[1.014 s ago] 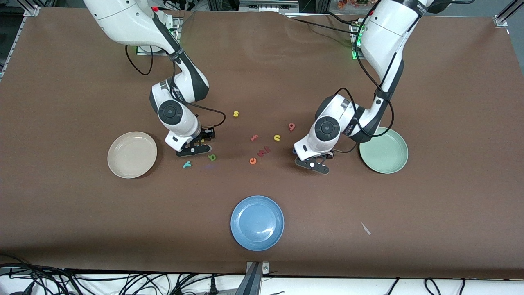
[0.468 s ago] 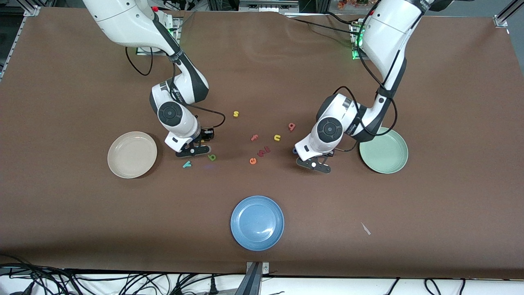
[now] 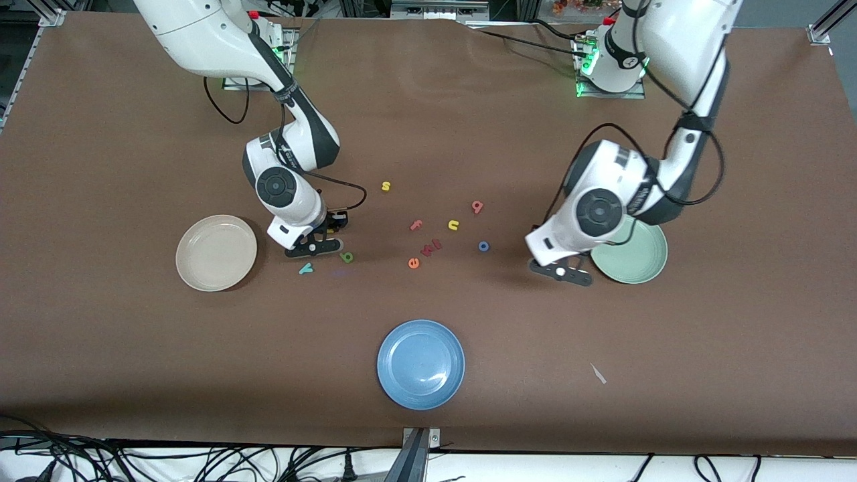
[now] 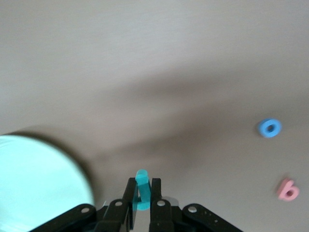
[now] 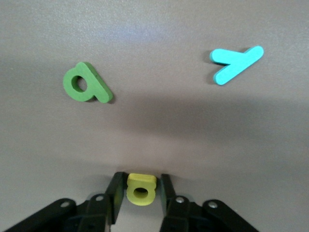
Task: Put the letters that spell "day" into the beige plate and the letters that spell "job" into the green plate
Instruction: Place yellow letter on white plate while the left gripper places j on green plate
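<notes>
- The left tool (image 4: pixel 143 205) pinches the teal j (image 4: pixel 141 189) upright between its fingers, over the desk (image 3: pixel 736 201) just beside the rim of the green plate (image 3: pixel 639 258).
- To do this step well, I would carry the j over the bare middle of the green plate, lower it close to the surface, and only then spread the fingers, so the light letter does not bounce out or stick to a pad.
- Outward from that tool, the blue o (image 3: pixel 483 246) and the red-pink b (image 3: pixel 477 206) lie on the desk toward the middle, well apart from the green plate; both have yet to be moved.
- The right tool (image 5: pixel 140 193) is low at the desk near the beige plate (image 3: pixel 215 252), its fingers closing around the sides of the yellow d (image 5: pixel 141 188); the grip is not yet made.
- Here a straight lift is wise, checking that the d rises with the fingers before swinging toward the beige plate.
- The green a (image 3: pixel 346 256) and the teal y (image 3: pixel 306 268) rest just beside that tool, nearer the front camera; the y is the closer to the beige plate. The lift should clear both.
</notes>
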